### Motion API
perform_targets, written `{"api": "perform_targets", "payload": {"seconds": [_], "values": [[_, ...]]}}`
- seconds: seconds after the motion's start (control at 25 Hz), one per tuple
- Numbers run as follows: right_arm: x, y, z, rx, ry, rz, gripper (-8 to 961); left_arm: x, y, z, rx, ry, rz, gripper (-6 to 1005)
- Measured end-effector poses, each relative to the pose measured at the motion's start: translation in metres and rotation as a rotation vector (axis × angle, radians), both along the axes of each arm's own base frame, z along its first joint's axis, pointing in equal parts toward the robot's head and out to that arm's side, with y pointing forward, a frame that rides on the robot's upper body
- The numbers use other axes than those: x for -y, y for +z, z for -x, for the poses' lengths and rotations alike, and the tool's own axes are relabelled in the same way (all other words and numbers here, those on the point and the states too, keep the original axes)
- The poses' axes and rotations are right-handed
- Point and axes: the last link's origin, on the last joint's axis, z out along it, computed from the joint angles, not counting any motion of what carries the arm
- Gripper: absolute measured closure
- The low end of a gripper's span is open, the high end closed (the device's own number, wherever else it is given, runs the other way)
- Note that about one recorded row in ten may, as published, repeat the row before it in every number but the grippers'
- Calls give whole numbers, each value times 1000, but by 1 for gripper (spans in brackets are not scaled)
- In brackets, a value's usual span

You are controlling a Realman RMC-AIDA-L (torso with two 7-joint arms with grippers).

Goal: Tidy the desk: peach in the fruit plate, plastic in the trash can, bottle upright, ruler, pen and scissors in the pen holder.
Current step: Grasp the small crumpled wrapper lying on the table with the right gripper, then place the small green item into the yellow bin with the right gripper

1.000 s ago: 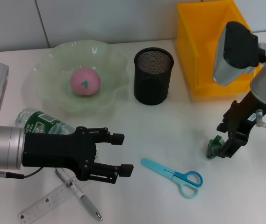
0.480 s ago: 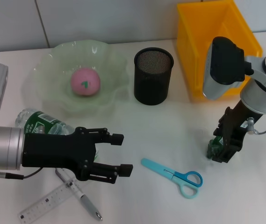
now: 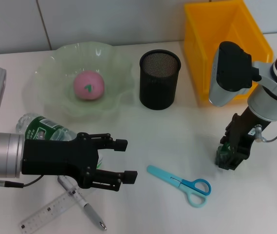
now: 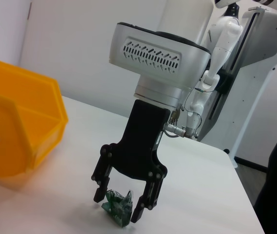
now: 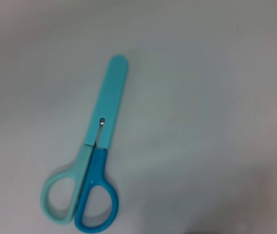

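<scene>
Across the white tabletop [image 3: 177, 131] the desk items lie scattered. A pale green fruit plate [image 3: 48, 80] sits at the back left with the pink peach [image 3: 88, 86] already in it. Just beside it to the right stands the black mesh pen holder [image 3: 159, 79], and behind that to the right a yellow bin [image 3: 226, 29] stands against the light wall. Toward the front, the blue scissors [image 3: 179, 183] lie flat and closed, apart from everything else; the right wrist view shows them from above [image 5: 92, 170] on bare surface. At the front left, a clear ruler [image 3: 48, 212] and a pen [image 3: 87, 207] lie crossed, partly under the left arm. A bottle [image 3: 43, 127] with a green label lies on its side behind that arm.

The left gripper [image 3: 123, 160] hangs above the tabletop near the bottle, its jaws spread apart and holding nothing.

The right gripper [image 3: 229, 157] points down at the tabletop right of the scissors. In the left wrist view its fingers [image 4: 101, 183] are spread a little and straddle a crumpled green piece of plastic [image 4: 119, 206], which rests on the tabletop between them; whether the pads touch it I cannot tell.
</scene>
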Motion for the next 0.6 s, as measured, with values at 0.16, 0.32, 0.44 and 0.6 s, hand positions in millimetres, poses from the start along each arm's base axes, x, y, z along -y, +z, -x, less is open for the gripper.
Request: {"api": "perform_targets", "payload": {"seconds": [0.16, 0.32, 0.44, 0.6], "values": [[0, -1, -1, -4, 1, -8, 250, 0, 0, 0, 0, -1, -1, 137], [-1, 0, 0, -10, 3, -12, 404, 0, 0, 0, 0, -2, -2, 137], [-1, 1, 1, -16, 2, -14, 510, 0, 0, 0, -1, -3, -3, 137], [-3, 5, 8, -33, 17, -26, 625, -1, 0, -1, 0, -7, -4, 137]]}}
